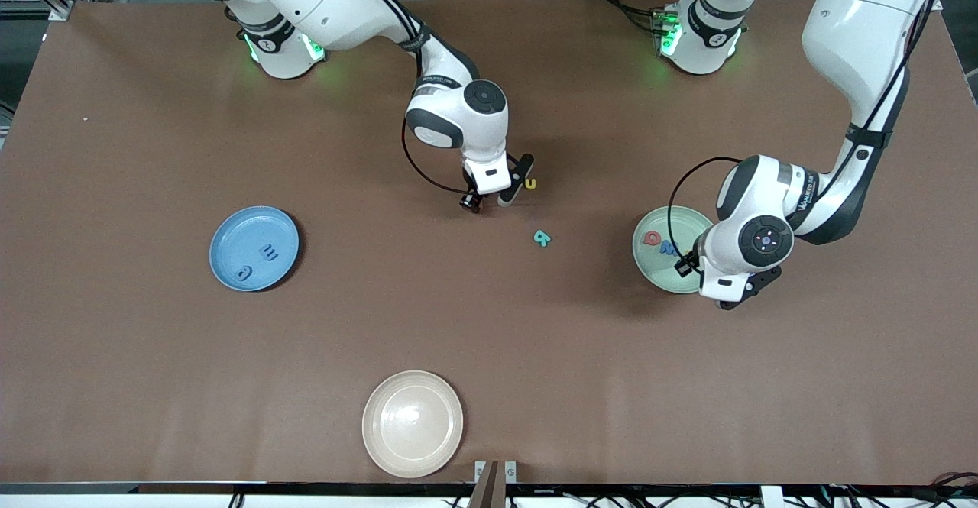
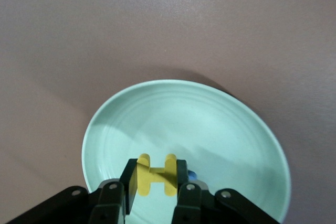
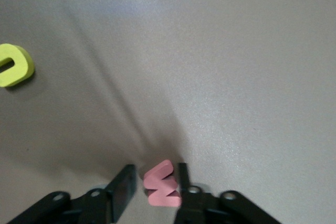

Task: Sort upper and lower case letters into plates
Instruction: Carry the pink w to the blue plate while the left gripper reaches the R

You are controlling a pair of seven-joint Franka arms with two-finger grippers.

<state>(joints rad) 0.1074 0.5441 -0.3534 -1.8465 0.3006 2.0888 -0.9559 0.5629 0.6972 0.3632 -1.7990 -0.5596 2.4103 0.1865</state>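
My left gripper (image 1: 735,302) hangs over the edge of the pale green plate (image 1: 649,263), shut on a yellow letter H (image 2: 156,174) held above the plate (image 2: 184,124). A red letter (image 1: 652,238) and a blue letter (image 1: 668,248) lie in that plate. My right gripper (image 1: 513,184) is down at the table's middle, open, with a pink letter w (image 3: 163,184) between its fingers, against one finger and apart from the other. A yellow letter (image 1: 529,182) lies beside it (image 3: 13,65). A teal letter (image 1: 542,238) lies nearer the front camera. The blue plate (image 1: 229,233) holds two blue letters (image 1: 270,251).
A cream-white plate (image 1: 412,424) sits at the table's edge nearest the front camera. The blue plate is toward the right arm's end of the table, the pale green plate toward the left arm's end. Brown tabletop lies between them.
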